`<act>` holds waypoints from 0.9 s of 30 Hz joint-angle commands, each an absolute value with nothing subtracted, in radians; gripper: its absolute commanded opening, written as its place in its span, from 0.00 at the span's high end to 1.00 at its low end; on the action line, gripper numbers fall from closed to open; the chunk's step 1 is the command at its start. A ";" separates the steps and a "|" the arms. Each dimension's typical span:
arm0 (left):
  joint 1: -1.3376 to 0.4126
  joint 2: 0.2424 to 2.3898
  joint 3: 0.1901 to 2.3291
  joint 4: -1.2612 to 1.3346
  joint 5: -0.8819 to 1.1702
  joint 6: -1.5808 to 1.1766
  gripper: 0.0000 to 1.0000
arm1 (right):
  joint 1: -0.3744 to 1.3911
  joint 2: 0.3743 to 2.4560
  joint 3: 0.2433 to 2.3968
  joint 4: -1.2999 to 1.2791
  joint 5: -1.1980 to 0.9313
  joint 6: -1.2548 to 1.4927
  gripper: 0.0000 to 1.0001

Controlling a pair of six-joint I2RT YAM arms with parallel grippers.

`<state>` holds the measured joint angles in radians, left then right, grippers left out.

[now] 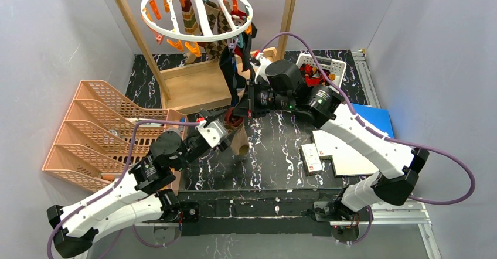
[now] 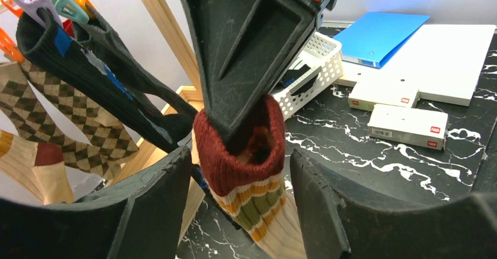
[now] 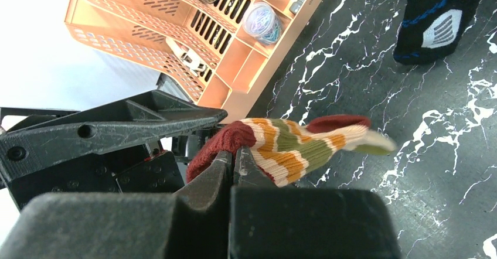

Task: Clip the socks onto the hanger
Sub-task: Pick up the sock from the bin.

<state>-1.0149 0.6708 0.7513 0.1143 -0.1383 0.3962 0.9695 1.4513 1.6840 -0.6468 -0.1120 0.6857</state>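
Note:
The white ring hanger (image 1: 196, 10) hangs from the wooden frame with orange and teal clips; argyle socks (image 2: 70, 118) and a black sock (image 1: 230, 77) are clipped to it. My right gripper (image 3: 234, 159) is shut on the red cuff of a striped cream, orange and green sock (image 3: 293, 145), which dangles over the table below the ring (image 1: 240, 145). My left gripper (image 2: 240, 162) is open, one finger on each side of that cuff (image 2: 234, 159), with a gap on both sides. In the top view the two grippers meet near the middle (image 1: 234, 121).
A wooden frame with a box base (image 1: 193, 86) holds the hanger. Orange stacked trays (image 1: 94, 130) stand at the left. A white lattice basket (image 1: 322, 65), a blue folder (image 1: 372, 118) and white boxes (image 1: 337, 147) lie at the right.

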 commanded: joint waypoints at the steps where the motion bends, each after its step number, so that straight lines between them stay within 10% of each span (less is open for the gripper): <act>1: -1.019 0.640 0.727 0.142 -0.197 0.399 0.39 | 0.965 1.402 1.670 -0.596 -0.118 0.697 0.99; 27: -1.019 0.634 0.736 0.149 -0.150 0.381 0.53 | 0.965 1.384 1.638 -0.585 -0.120 0.709 0.99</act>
<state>-1.0149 0.6342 0.7132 0.1261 -0.1650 0.3878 0.9688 1.4204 1.6386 -0.6254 -0.1154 0.7040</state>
